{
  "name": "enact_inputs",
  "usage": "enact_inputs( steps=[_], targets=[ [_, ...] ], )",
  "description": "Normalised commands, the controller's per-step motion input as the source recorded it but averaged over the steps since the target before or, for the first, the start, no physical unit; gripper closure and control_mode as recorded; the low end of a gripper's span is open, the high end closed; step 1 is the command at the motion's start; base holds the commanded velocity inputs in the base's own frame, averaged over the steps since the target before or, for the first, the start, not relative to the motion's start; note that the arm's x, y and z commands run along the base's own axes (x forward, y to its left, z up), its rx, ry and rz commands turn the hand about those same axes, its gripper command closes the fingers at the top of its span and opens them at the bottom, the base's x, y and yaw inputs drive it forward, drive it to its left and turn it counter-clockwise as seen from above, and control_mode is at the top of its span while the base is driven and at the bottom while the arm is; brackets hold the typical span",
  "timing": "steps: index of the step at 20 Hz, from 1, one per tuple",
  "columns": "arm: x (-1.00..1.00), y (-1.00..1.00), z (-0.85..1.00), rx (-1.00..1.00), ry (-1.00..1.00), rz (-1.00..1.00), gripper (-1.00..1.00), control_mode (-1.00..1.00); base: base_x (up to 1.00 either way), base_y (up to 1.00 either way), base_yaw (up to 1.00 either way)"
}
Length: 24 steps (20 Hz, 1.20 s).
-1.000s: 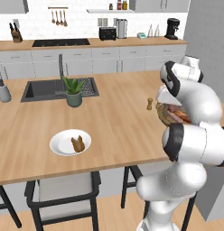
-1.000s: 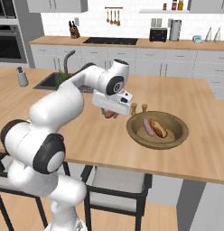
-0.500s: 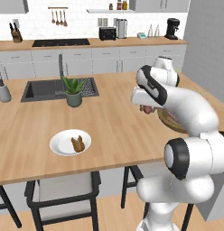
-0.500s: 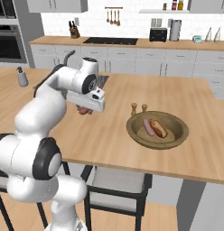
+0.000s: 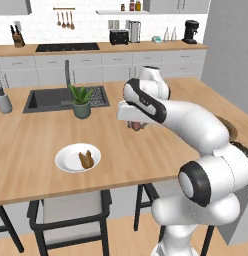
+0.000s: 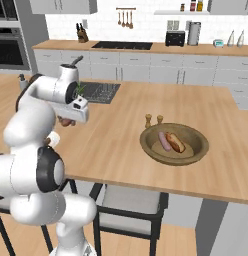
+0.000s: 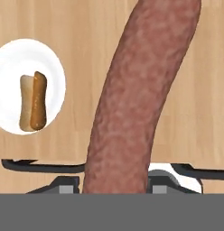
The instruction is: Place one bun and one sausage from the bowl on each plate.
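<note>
We see the reddish-brown sausage [image 7: 136,94] clamped between the fingers [image 7: 114,180] in the hand view, where it runs from the bottom centre up toward one o'clock, close against the lens. In the left base view only its end [image 5: 136,125] peeks out beneath the hand, held above the tabletop [image 5: 41,145]; in the right base view it shows as a small dark end [image 6: 66,121] under the hand at about nine o'clock of the picture. The hand view also gives us the white plate [image 7: 54,67] at ten o'clock, carrying a bun [image 7: 39,106] with something paler lying touching it on one side; we cannot tell what that paler piece is. From the left base view the same plate [image 5: 66,161] lies near the tabletop's front edge at eight o'clock, well apart from the held sausage, and what lies on it reads as just one brown lump [image 5: 86,159]. The right base view gives us the wooden bowl [image 6: 196,152] at three o'clock, with a pale pink sausage [image 6: 163,141] and a second bun [image 6: 175,142] lying side by side and touching inside it, and two small wooden shakers [image 6: 153,120] just beside its rim at eleven o'clock. The left base view adds a potted plant [image 5: 81,101] beside the sink [image 5: 46,100].
</note>
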Motion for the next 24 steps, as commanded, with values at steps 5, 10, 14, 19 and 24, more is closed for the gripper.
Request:
enact_inputs(
  steps=[5, 10, 14, 19, 24],
  targets=[
    [0.00, 1.00, -0.01, -0.05, 0.08, 0.36, 1.00, -1.00, 0.00, 0.00, 0.00],
    [0.02, 1.00, -0.02, -0.09, 0.04, 0.15, 1.00, -1.00, 0.00, 0.00, 0.00],
    [0.14, 1.00, -0.42, -0.09, 0.01, 0.00, 1.00, -1.00, 0.00, 0.00, 0.00],
    [0.14, 0.78, -0.70, -0.01, -0.03, 0.00, 1.00, -1.00, 0.00, 0.00, 0.00],
    [0.07, 0.44, -0.59, 0.01, -0.08, -0.09, 1.00, -1.00, 0.00, 0.00, 0.00]
  ],
)
